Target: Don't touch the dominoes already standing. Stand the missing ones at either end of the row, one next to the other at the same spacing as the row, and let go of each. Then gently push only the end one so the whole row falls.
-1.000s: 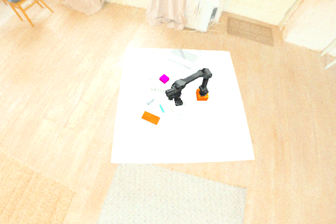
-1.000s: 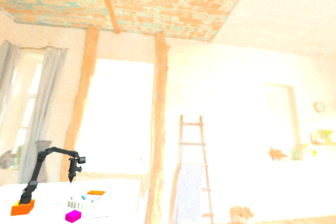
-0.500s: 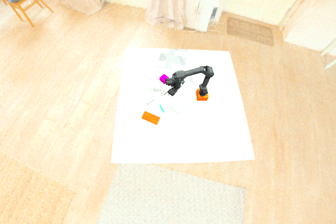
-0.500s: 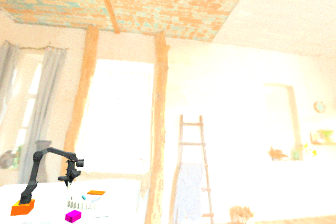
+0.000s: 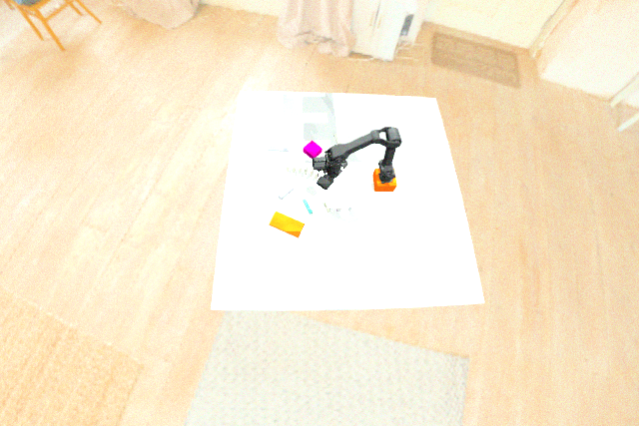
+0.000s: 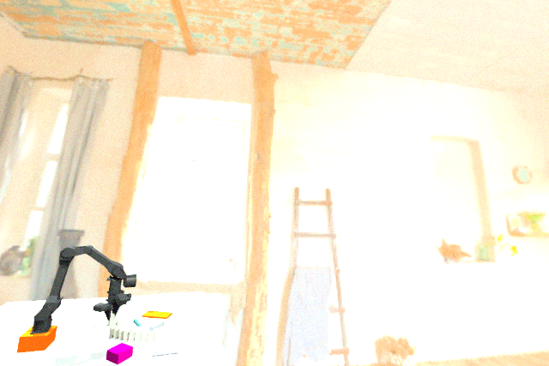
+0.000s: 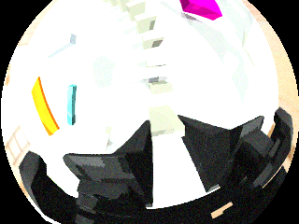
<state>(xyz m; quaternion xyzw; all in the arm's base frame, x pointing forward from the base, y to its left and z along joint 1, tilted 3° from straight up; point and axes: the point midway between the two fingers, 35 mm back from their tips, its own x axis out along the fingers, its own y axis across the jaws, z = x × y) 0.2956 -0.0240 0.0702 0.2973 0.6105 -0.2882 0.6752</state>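
Several cream dominoes stand in a slightly curved row (image 5: pixel 296 171) (image 6: pixel 131 335) (image 7: pixel 144 25), spaced apart. My gripper (image 6: pixel 111 316) (image 7: pixel 164 123) points down at the row's end nearer the robot base. It is shut on a cream domino (image 7: pixel 163 117), whose top face shows between the fingertips in the wrist view. The nearest standing domino (image 7: pixel 161 88) is just beyond the held one, with a small gap seen from above. Whether the held domino's foot touches the table cannot be told. The arm partly hides that end of the row in the top view.
A magenta block (image 5: pixel 312 149) (image 6: pixel 119 353) (image 7: pixel 202 8) lies on one side of the row. A teal stick (image 5: pixel 308 206) (image 6: pixel 136 322) (image 7: pixel 71 105) and a yellow-orange slab (image 5: pixel 287 223) (image 6: pixel 157 315) (image 7: pixel 43 108) lie on the other. Faint pale shapes show nearby.
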